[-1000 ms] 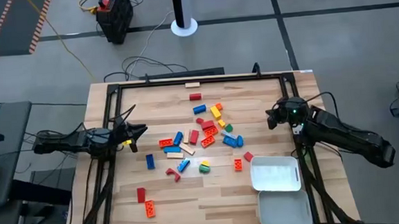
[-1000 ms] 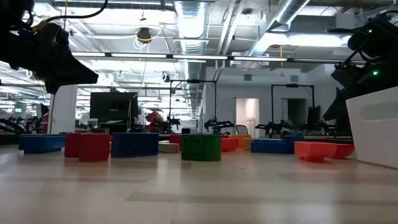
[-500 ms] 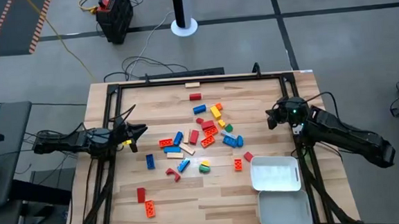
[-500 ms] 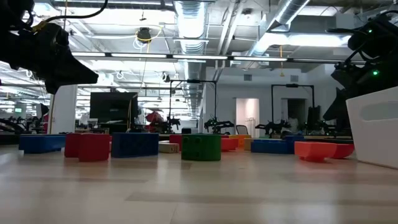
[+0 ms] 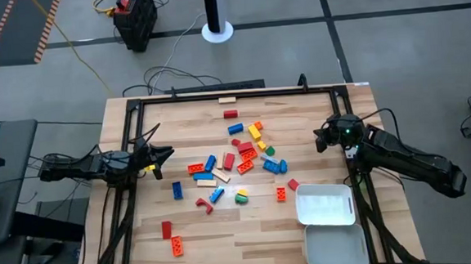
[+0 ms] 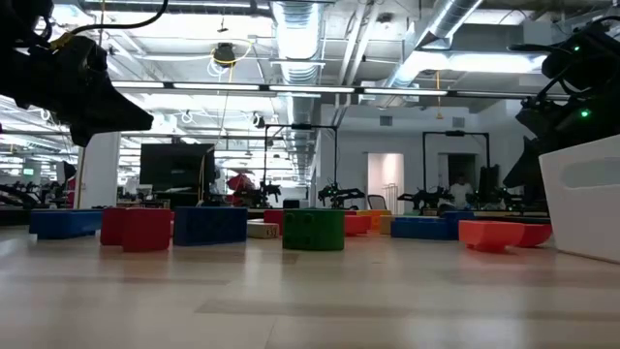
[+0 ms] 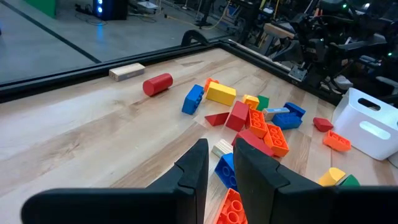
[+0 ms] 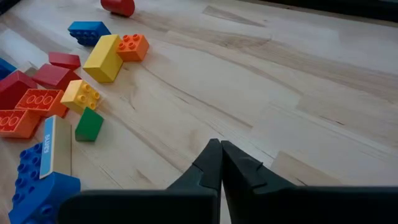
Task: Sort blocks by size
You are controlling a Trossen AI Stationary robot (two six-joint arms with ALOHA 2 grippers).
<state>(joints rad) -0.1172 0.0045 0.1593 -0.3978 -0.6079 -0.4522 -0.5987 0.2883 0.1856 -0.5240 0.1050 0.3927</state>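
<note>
Your blocks (image 5: pixel 237 160) lie mid-table, between both arms. Left gripper (image 5: pixel 165 153) looks slightly open and right gripper (image 5: pixel 321 136) pressed together, both seemingly empty, well apart from them.

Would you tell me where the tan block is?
High view: the tan block lies alone at the table's far edge, just beyond the red cylinder.

Glossy plastic blocks (image 5: pixel 245 154); matt pale wood table (image 5: pixel 300 120); smooth white trays (image 5: pixel 325 205).
</note>
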